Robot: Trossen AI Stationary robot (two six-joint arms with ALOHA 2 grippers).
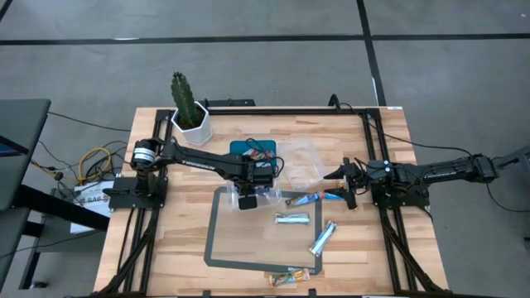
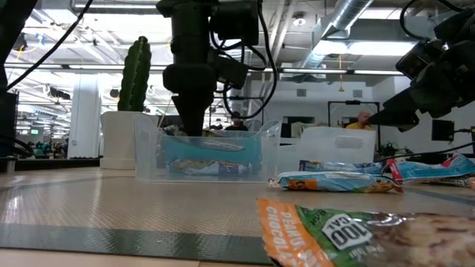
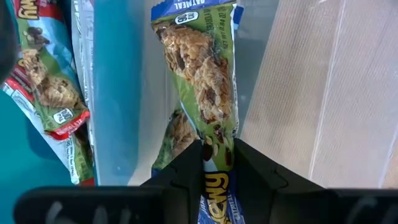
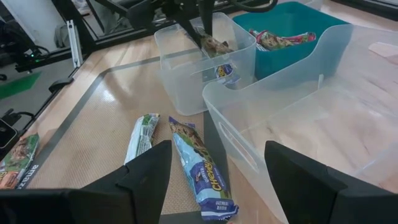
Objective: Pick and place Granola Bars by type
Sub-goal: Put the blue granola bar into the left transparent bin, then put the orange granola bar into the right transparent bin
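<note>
Clamping a green-wrapped granola bar (image 3: 202, 81) by one end, the left gripper (image 3: 214, 163) hangs over the small clear tub (image 4: 186, 65) at the middle of the high view, so the placing step looks to be in hand; the next move likely calls for spreading the jaws so the bar drops in beside the one already lying there. Right of the middle of that view the right gripper (image 4: 214, 168) waits with its jaws wide apart and empty, above a blue-wrapped bar (image 4: 202, 171) and a green one (image 4: 142, 137) on the mat (image 1: 217, 240). Beyond the small tub sits a teal bin (image 4: 298, 18) holding red-wrapped bars (image 4: 280, 38), and a larger clear tub (image 4: 323, 118) stands empty. More bars lie loose on the worktop (image 1: 166, 248).
</note>
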